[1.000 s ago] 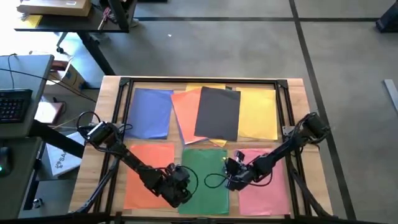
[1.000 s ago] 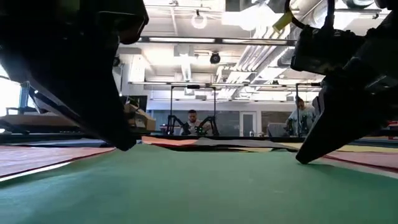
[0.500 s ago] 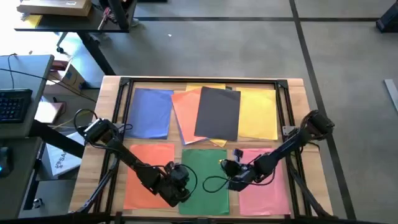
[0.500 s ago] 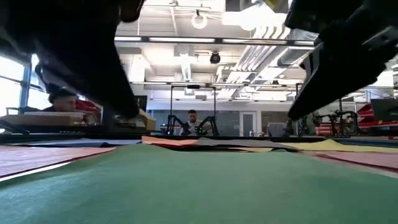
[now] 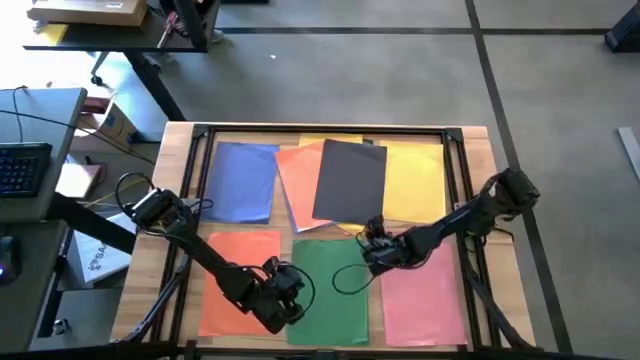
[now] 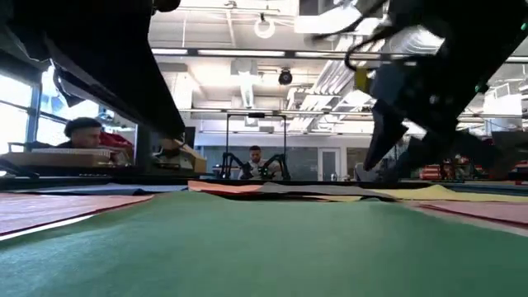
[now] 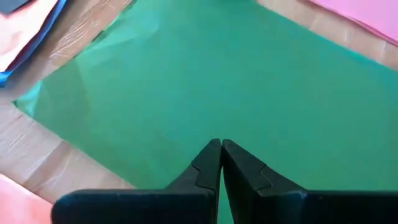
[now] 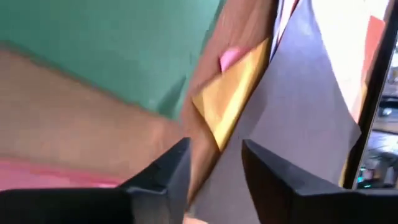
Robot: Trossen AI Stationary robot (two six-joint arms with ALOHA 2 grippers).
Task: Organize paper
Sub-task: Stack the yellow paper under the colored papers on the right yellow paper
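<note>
Left pincer (image 7: 220, 148) closed and empty over the green sheet (image 7: 236, 93), right pincer (image 8: 214, 163) parted, empty, beside the dark grey sheet (image 8: 305, 106)

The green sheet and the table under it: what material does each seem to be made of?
The green sheet looks like thin matte paper: it lies flat, shows soft creases and gives no glare. The table appears to be light wood with a smooth, slightly glossy finish, since grain lines and a faint sheen show.
</note>
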